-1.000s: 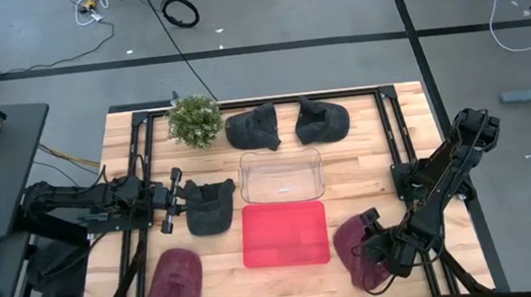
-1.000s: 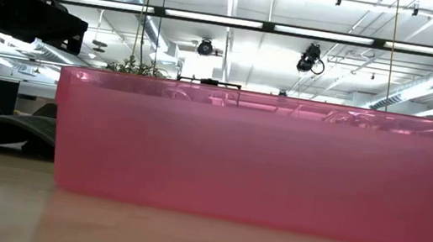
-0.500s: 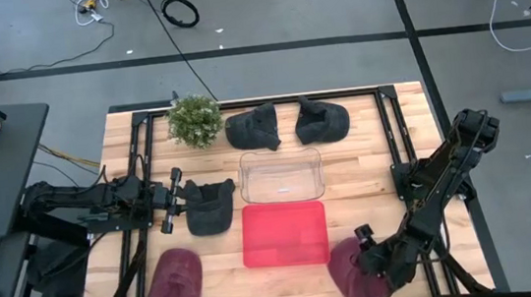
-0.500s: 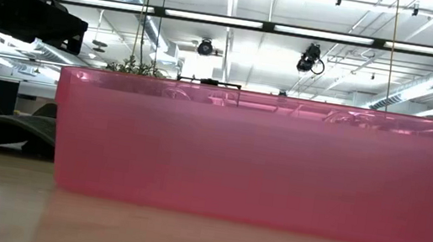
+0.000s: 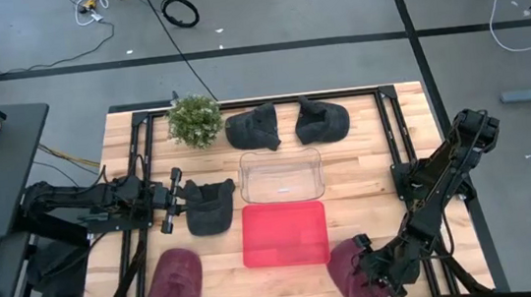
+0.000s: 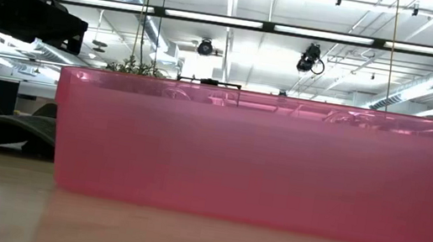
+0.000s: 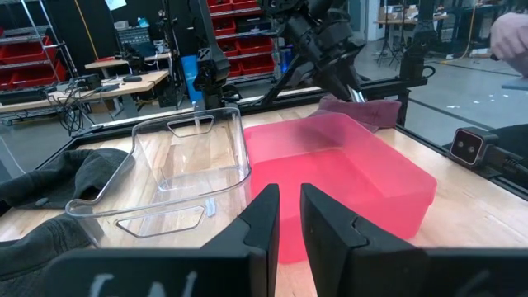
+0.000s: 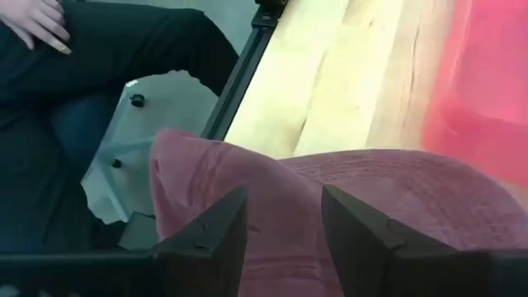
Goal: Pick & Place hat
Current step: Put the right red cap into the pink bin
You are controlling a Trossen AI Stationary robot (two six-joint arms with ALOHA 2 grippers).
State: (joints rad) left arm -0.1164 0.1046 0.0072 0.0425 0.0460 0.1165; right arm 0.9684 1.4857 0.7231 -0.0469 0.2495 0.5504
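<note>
A maroon hat lies at the table's near edge, right of the red bin. My right gripper is part open at it. In the right wrist view the hat fills the space between the two dark fingers. It also shows beyond the red bin in the left wrist view. My left gripper waits at the table's left, level, its fingers a narrow gap apart around nothing. It stands beside a dark hat. My right gripper has its two fingers apart at the maroon hat's cloth. They come slanting down from the table's right toward its near left. The hat's edge reaches past the table's near rim. Whether the hat is lifted clear does not show.
A clear bin stands behind the red bin. Two dark hats and a small plant sit at the far edge. A second maroon hat lies near left. A seated person's legs show just past the near edge.
My right gripper has moved toward the table's near edge and a little left, tipping its fingers up from steeply down to slanting. The maroon hat has gone with it, from beside the red bin's right side to the near rim.
</note>
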